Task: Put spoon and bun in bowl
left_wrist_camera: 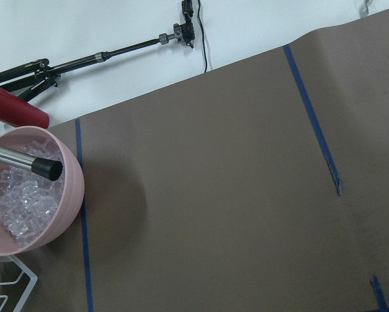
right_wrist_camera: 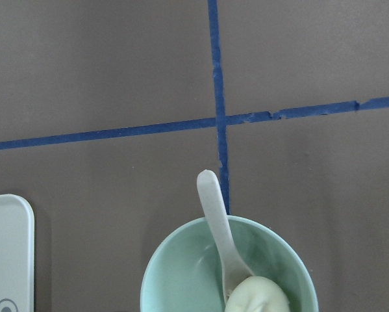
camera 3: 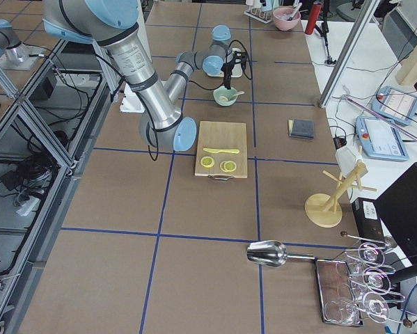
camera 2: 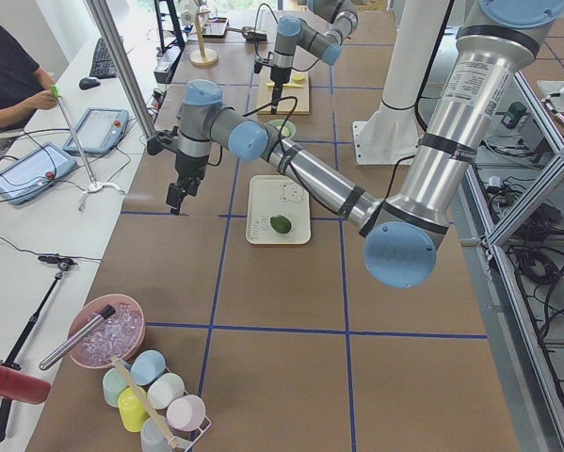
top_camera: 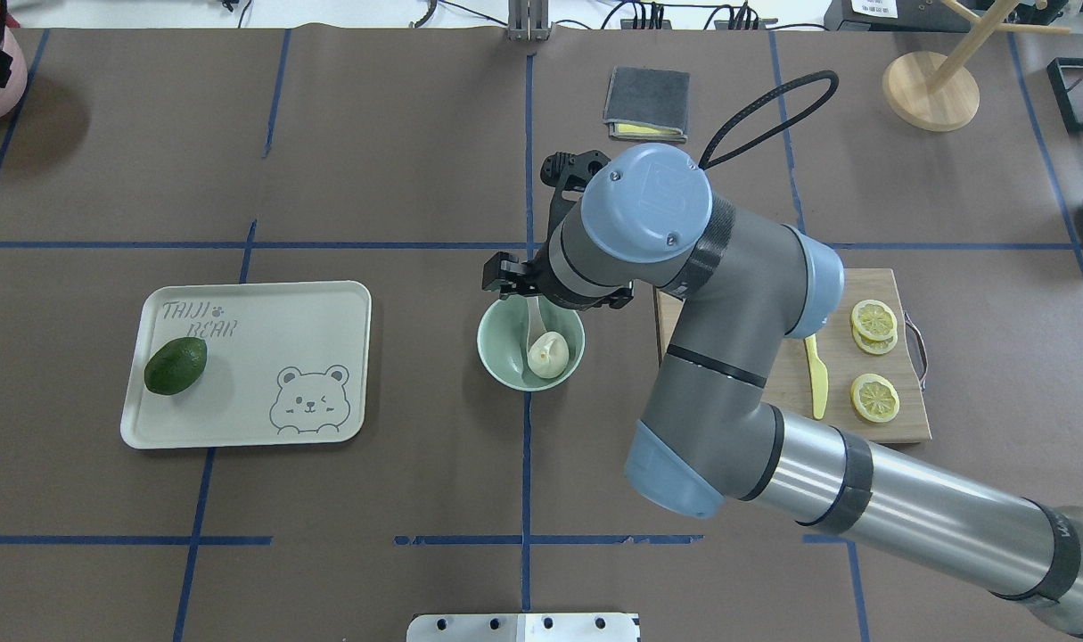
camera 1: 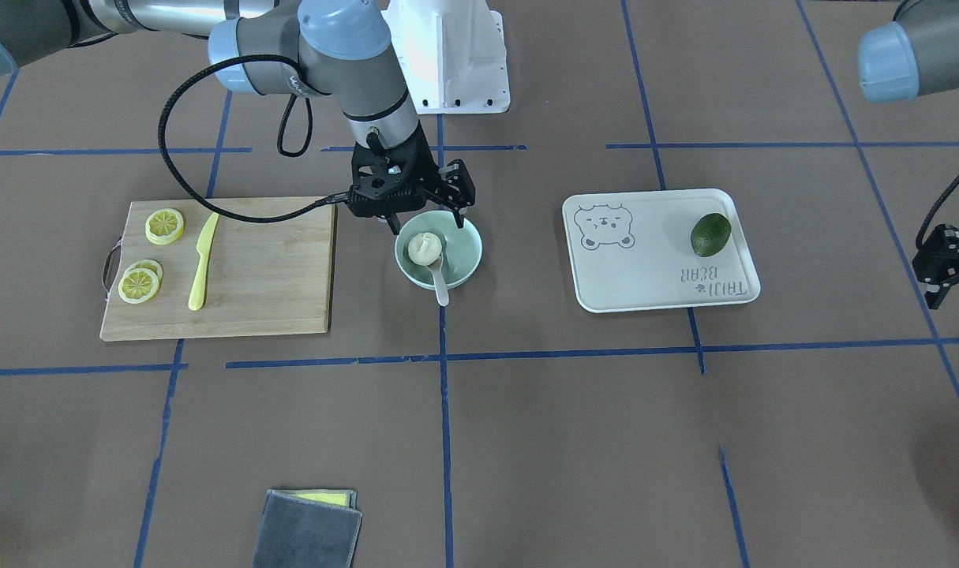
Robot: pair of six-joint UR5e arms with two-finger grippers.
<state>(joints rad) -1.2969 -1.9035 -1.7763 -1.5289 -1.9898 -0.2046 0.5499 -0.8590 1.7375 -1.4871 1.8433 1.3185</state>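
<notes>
The mint-green bowl [camera 1: 465, 254] stands at the table's middle. The white pleated bun [camera 1: 424, 248] lies inside it. The off-white spoon [camera 1: 441, 282] rests with its scoop in the bowl beside the bun and its handle sticking out over the rim. My right gripper [camera 1: 426, 222] hangs just above the bowl's operator-side rim, open and empty. The right wrist view shows the bowl [right_wrist_camera: 175, 279], the spoon [right_wrist_camera: 215, 218] and the bun [right_wrist_camera: 259, 296] below. My left gripper [camera 1: 930, 276] hovers far off near the table's end, open and empty.
A wooden cutting board [camera 1: 266, 268] with lemon slices [camera 1: 165, 226] and a yellow knife [camera 1: 203, 260] lies beside the bowl. A white bear-print tray [camera 1: 653, 268] holds a green fruit [camera 1: 710, 234]. A grey cloth [camera 1: 309, 528] lies at the operators' edge. A pink ice bowl [left_wrist_camera: 25, 195] sits below the left wrist.
</notes>
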